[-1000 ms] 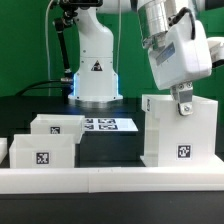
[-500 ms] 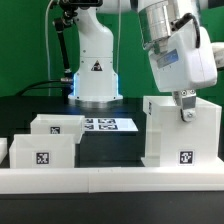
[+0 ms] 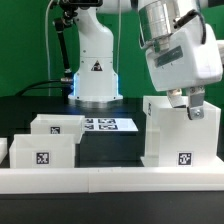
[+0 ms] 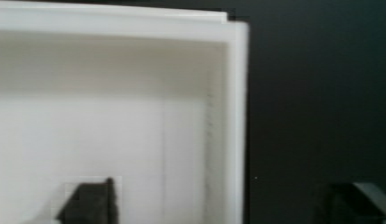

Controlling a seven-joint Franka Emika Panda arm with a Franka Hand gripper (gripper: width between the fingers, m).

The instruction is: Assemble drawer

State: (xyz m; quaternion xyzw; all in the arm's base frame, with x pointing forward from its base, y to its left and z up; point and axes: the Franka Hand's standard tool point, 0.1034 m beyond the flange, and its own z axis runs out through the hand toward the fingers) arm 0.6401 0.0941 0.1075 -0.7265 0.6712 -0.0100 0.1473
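Observation:
The tall white casing stands at the exterior view's right, a tag on its front. Two smaller open-top trays stand at the left. My gripper is down at the casing's top edge near its right corner. In the wrist view the gripper is open. One dark fingertip is over the casing's white inside, the other is outside over the dark table. The casing's wall runs between them, untouched as far as I can see.
The marker board lies flat between the trays and the casing. A long low white rail runs along the front. The arm's white base stands behind.
My gripper has moved toward the exterior view's right along the casing's top and sunk slightly. The casing has shifted slightly; the trays have not moved.

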